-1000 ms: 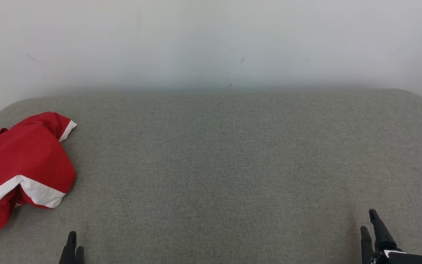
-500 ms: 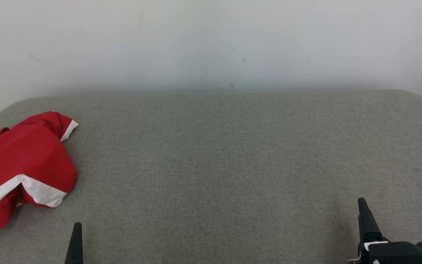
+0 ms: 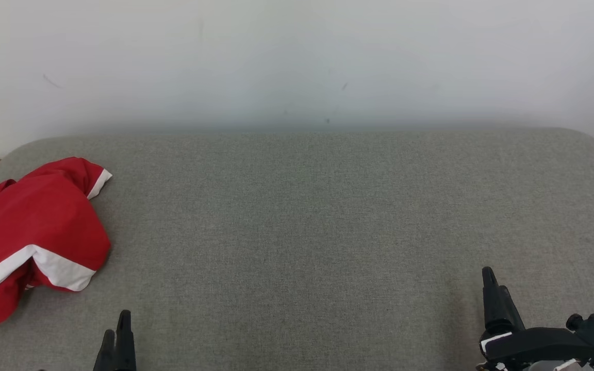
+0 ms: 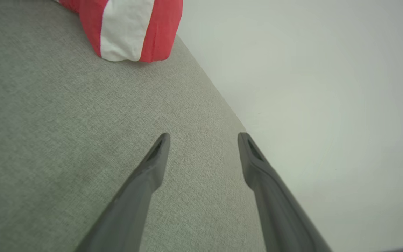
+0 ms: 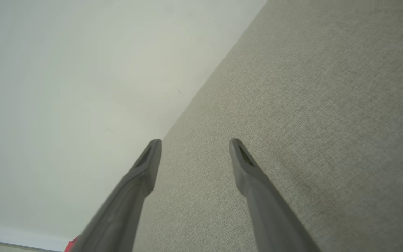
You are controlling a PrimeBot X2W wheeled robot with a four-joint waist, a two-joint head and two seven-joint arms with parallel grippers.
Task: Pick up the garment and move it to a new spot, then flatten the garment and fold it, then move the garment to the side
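Left wrist view: the left gripper (image 4: 204, 136) had its two dark fingers (image 4: 142, 182) wide apart, and nothing was between them. They pointed over the grey cushion (image 4: 47, 140) toward the white wall (image 4: 327, 87). Further out, at the top of that view, lay an end of the red and white garment (image 4: 131, 28). It was well apart from the fingers.

In the right wrist view, the right gripper (image 5: 195, 141) also had its fingers spread wide, and it held nothing. The cushion lay under them and the wall stood past its edge. A tiny bit of red showed at the bottom edge.

In the head view, the left gripper was low on the left and the right gripper was low on the right, far from each other. The garment sat in a crumpled heap at the left end of the cushion. It was red with white bands, and part of it ran off the left edge of the picture. It was near the left gripper but not touching it, and far from the right one. The wall stood behind the cushion.
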